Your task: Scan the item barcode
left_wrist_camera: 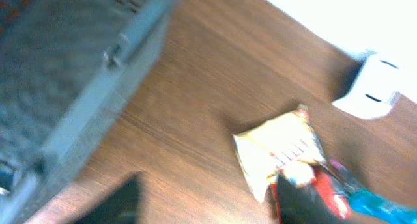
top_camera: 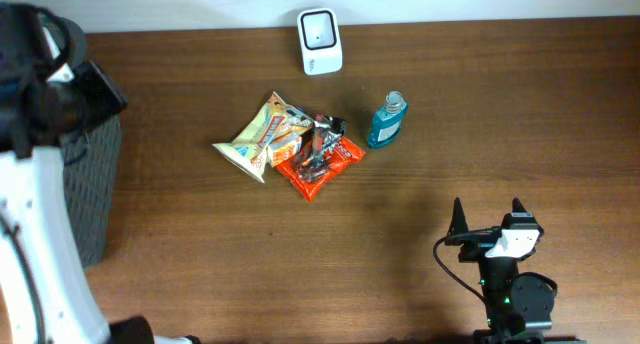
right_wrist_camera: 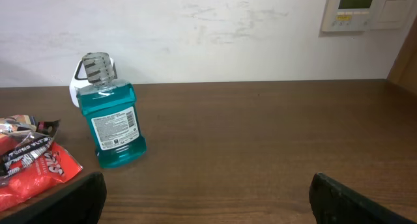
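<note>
The right gripper stands spread wide and empty near the front edge; the left gripper is too blurred, I cannot tell; the snack packets overlap mid-table beside the upright mouthwash bottle, short of the scanner; a pinch may drag two packets or topple the bottle.

Even light, blurry left-wrist view.

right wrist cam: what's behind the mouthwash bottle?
The white scanner, standing near the wall. Only its top corner shows beside the cap of the mouthwash bottle; the bottle covers its body and face.
</note>
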### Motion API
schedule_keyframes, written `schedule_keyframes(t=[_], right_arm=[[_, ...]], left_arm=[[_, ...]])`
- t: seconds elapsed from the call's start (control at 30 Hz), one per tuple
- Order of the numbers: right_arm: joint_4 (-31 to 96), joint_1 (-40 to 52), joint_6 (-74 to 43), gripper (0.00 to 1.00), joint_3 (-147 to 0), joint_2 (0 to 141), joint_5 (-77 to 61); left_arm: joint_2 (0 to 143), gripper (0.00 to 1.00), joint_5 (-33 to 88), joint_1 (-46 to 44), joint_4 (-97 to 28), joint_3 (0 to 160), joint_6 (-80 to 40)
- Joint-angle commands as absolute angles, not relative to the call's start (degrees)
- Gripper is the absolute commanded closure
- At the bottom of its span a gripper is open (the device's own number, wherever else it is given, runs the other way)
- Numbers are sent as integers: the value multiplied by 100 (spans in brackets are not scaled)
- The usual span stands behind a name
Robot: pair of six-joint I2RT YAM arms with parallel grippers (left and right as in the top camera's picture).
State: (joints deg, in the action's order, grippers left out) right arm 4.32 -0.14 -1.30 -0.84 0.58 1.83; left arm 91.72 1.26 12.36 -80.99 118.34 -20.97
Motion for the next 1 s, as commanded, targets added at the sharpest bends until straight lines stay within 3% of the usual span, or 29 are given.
schedule_keyframes(t=[0.0, 0.1, 0.33, 0.5, 0.87, 0.97], right_arm=[[449, -40, -154, 2, -32, 21, 193], [449, -40, -154, 2, -32, 21, 193], [449, -38, -154, 2, -32, 21, 193], [449, -40, -154, 2, -32, 21, 193], [410, -38, -257, 2, -32, 21, 167], [-40, -38, -1793, 2, -32, 21, -1219]], left_arm=[[8965, 0, 1890, 1155, -8908, 11922, -2091], [8976, 1, 1852, 412, -9426, 11611, -2080], [9011, 1, 810, -1083, -8324, 10235, -2093], [9032, 1, -1028, -1109, -7830, 9677, -2095], [9030, 1, -1035, -1109, -7441, 9664, -2095], [9030, 1, -1035, -1109, -7443, 9664, -2095]])
